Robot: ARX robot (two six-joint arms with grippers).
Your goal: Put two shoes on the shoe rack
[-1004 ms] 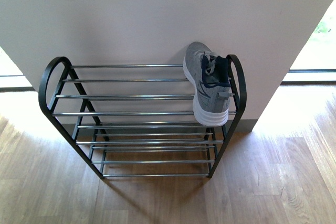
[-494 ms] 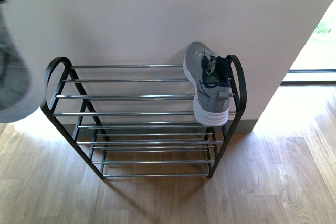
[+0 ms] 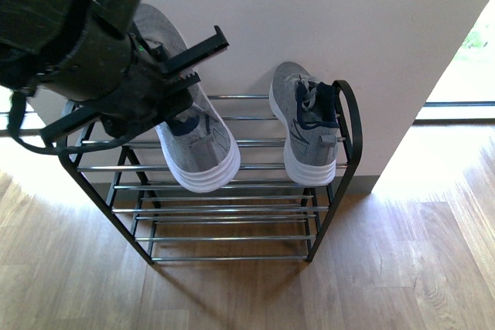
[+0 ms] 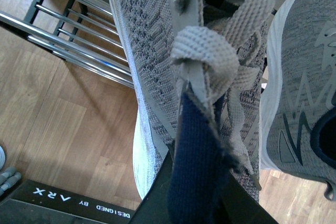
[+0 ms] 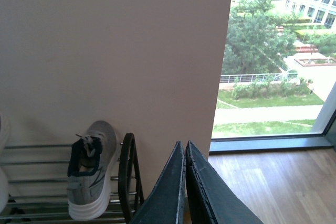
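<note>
A: Differing from half a second ago: showing the left gripper (image 3: 197, 63) newly in view, pinching a second sneaker (image 3: 197, 144) by its navy collar over the rack (image 3: 358, 125).
B: Counting two sneakers, one rack; seeing the first sneaker (image 3: 305, 125) lying unmoved at the top shelf's right end, and the right gripper (image 5: 185, 148) pressing its fingers together, empty.

The right tool (image 5: 185, 145), jaws together, is held level, well back from a grey sneaker (image 5: 90, 174) on the rack (image 5: 126, 177).

On the shoe rack (image 3: 232, 209), the right-end sneaker (image 3: 305, 125) and the second sneaker (image 3: 197, 141) over its middle are grey knit, white-soled, navy-lined; the rack itself is black-framed, chrome-barred.
</note>
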